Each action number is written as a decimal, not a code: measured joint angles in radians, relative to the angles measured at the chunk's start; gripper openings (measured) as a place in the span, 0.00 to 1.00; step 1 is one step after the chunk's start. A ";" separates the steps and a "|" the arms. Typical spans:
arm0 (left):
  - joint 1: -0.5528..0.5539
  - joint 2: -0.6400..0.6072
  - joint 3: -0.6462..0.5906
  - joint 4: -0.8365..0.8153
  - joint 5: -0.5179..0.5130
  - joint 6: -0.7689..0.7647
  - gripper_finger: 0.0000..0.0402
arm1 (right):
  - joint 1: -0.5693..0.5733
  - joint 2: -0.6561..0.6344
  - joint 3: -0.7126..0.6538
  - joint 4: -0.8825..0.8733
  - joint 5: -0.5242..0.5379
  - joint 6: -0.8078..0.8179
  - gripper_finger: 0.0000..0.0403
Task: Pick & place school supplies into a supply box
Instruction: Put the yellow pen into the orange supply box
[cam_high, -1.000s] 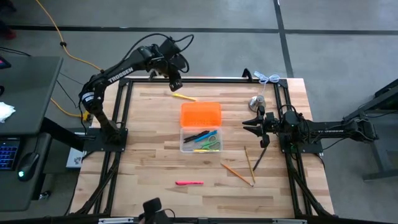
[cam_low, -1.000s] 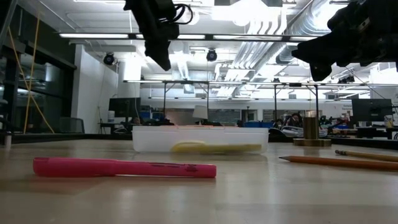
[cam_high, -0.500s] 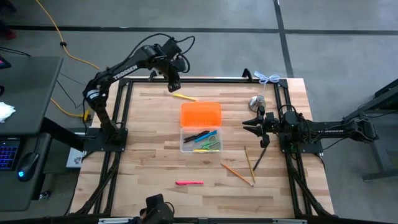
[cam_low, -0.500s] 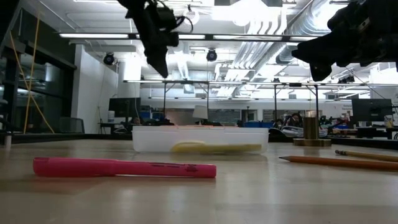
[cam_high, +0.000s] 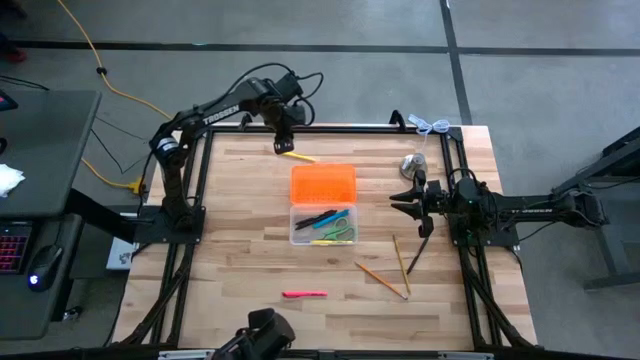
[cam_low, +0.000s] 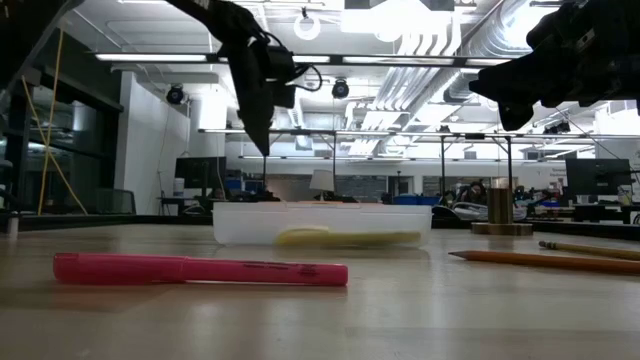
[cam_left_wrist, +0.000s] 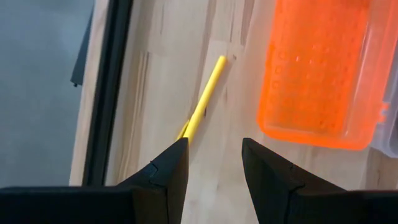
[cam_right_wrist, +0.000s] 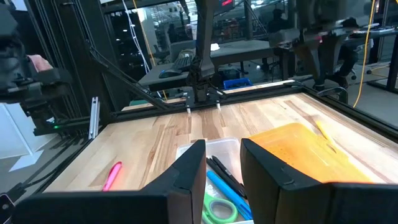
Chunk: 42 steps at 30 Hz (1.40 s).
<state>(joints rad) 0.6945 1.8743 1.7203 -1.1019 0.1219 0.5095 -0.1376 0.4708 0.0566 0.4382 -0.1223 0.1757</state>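
Since a moment ago my left arm has come down over the far edge of the table (cam_high: 250, 260), so my left gripper (cam_high: 283, 143) now hangs just above the near end of the yellow pen (cam_high: 297, 156). Its fingers (cam_left_wrist: 168, 171) stand apart with nothing between them.

That pen lies on the bare wood close to the far edge, just beyond the orange lid (cam_high: 323, 184) of the supply box (cam_high: 322, 225), near it but not touching. In my left wrist view the yellow shaft (cam_left_wrist: 204, 102) starts beside the gap between my fingers and slants away from them, so its long axis runs roughly forward out of the opening, not across it. That is what the coming grasp turns on: I judge I must turn the wrist so the fingers straddle the shaft before dropping.

My left arm is clearly the nearer 1 for this pen. My right gripper (cam_high: 413, 196) waits by the right edge, fingers parted and empty, facing the box.

Inside the clear tray I see the green-handled scissors (cam_high: 341, 230) with some pens. Left on the table are a pink marker (cam_high: 304, 294) near the front edge and 2 wooden pencils (cam_high: 390, 272) toward the front right corner. So the job looks partly done.
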 joint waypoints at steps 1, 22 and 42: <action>0.000 0.008 0.000 0.000 0.000 0.004 0.45 | 0.000 0.000 0.000 0.000 0.000 0.000 0.19; 0.019 0.156 0.001 0.002 -0.001 0.133 0.45 | 0.000 0.000 0.000 0.000 0.000 0.000 0.19; 0.019 0.191 -0.102 0.075 -0.030 0.178 0.45 | 0.000 0.000 0.000 0.000 0.011 0.002 0.19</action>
<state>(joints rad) 0.7132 2.0655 1.6182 -1.0269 0.0921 0.6872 -0.1377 0.4708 0.0563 0.4385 -0.1114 0.1782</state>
